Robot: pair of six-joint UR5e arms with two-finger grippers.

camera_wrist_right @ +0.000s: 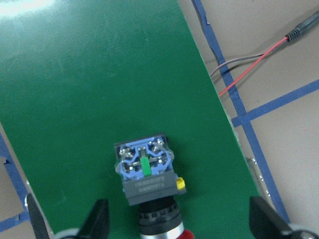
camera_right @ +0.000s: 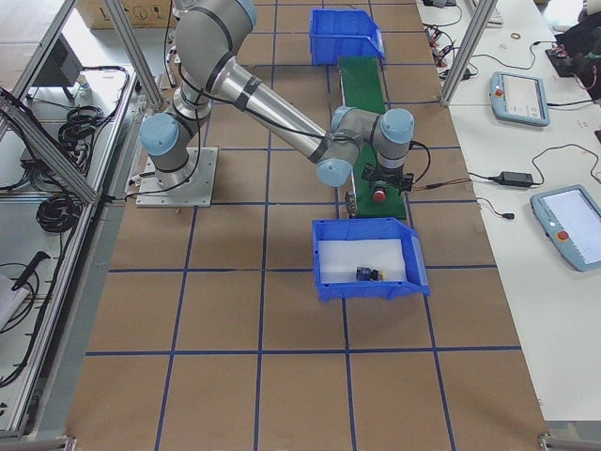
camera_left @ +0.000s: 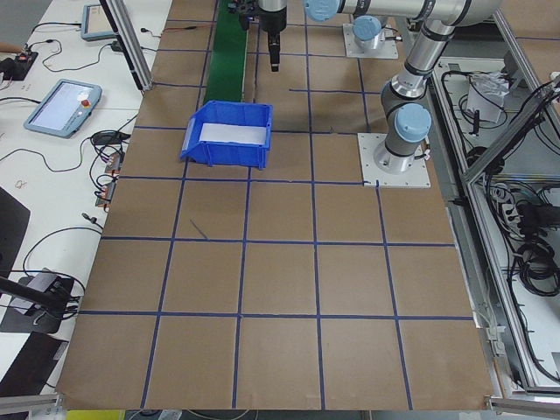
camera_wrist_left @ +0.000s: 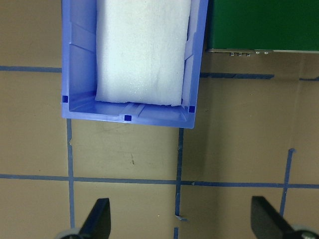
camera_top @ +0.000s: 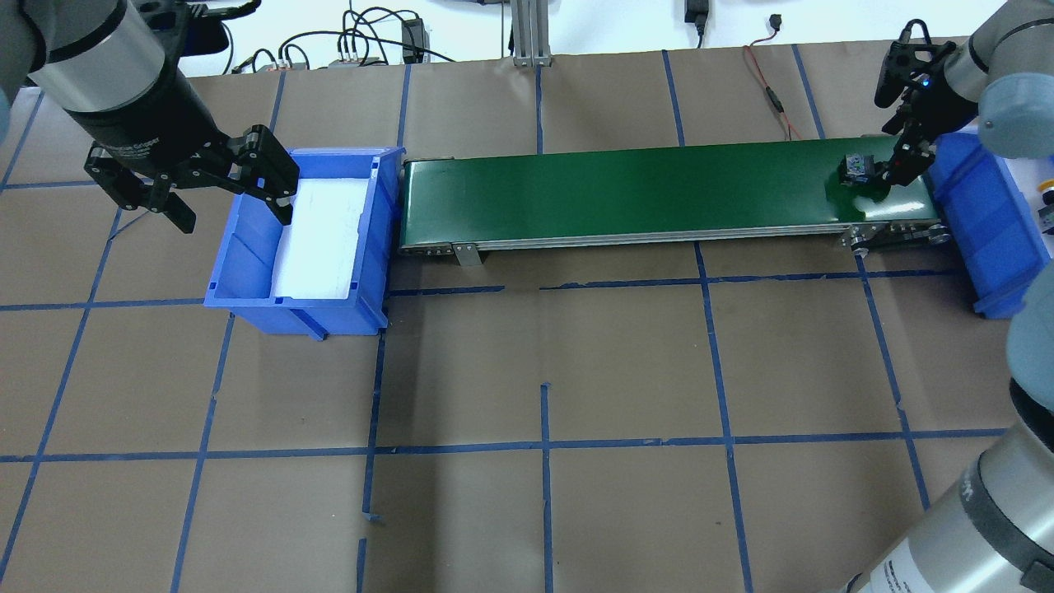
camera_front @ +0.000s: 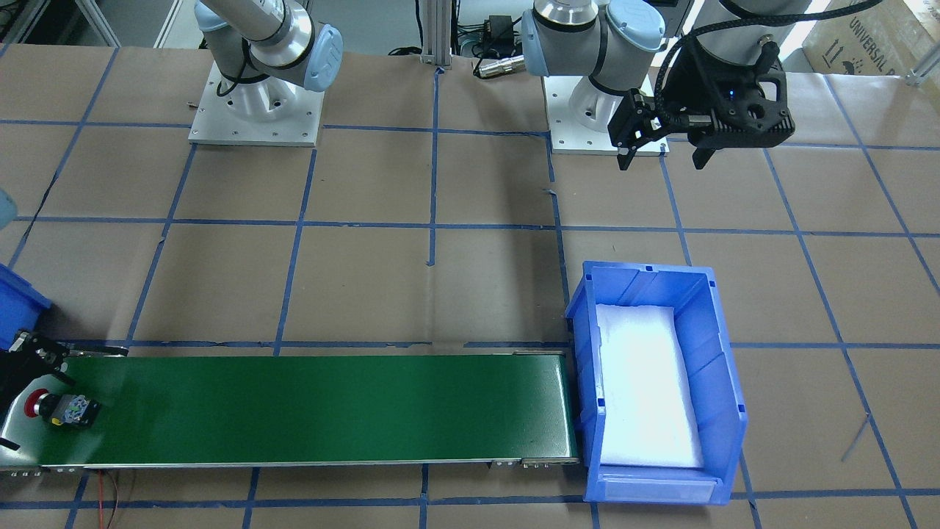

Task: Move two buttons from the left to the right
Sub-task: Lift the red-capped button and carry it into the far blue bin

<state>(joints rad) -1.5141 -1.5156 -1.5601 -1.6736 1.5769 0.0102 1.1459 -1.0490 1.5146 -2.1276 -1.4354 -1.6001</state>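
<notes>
Green belt (camera_front: 316, 408) carries the red button (camera_wrist_right: 148, 174) on its side at the robot's right end, between the right gripper's (camera_wrist_right: 182, 221) spread fingers, neither touching it. If you're letting it ride, lift straight up so you don't nudge the cap. Left gripper (camera_top: 233, 220), also spread, hovers at the foam-lined bin (camera_top: 247, 280). Yellow button (camera_right: 368, 273) sits in the right-end bin (camera_right: 366, 288).

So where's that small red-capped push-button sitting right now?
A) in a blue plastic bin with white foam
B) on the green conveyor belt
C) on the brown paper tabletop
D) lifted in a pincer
B: the red-capped push-button lies on its side on the green conveyor belt, near one end.
</notes>
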